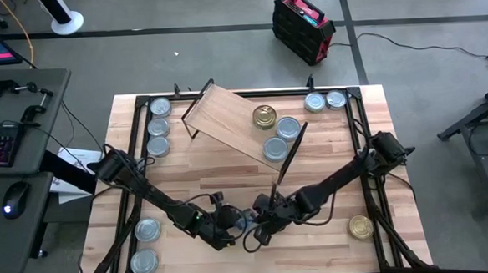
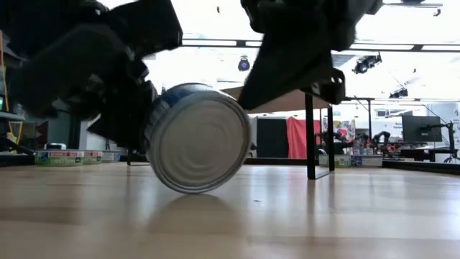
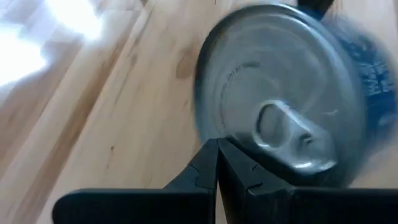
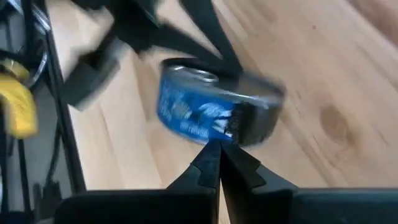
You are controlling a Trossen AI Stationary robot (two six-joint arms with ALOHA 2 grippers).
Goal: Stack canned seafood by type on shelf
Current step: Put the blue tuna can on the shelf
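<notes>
Blue-walled and silver-topped, a can (image 2: pixel 195 138) stands on its edge on the table (image 1: pixel 329 170), pinched from both sides rather than gripped: the left gripper (image 3: pixel 217 163) has its fingers pressed together just behind the pull-tab lid, and the right gripper (image 4: pixel 219 160), fingers also together, touches the can's blue wall. Neither holds anything.

On edge, the can may roll out from between the tips, toward the table's near edge just behind both grippers, or fall lid-down. Closed tips give no hold, so any uneven push from one arm would likely spin it away, and the two arms, this near each other, could collide.

Ahead of the grippers, well apart, the shelf (image 1: pixel 226 119) sits askew with three cans on it; a gold can (image 1: pixel 360 226) lies off to the right gripper's side.
</notes>
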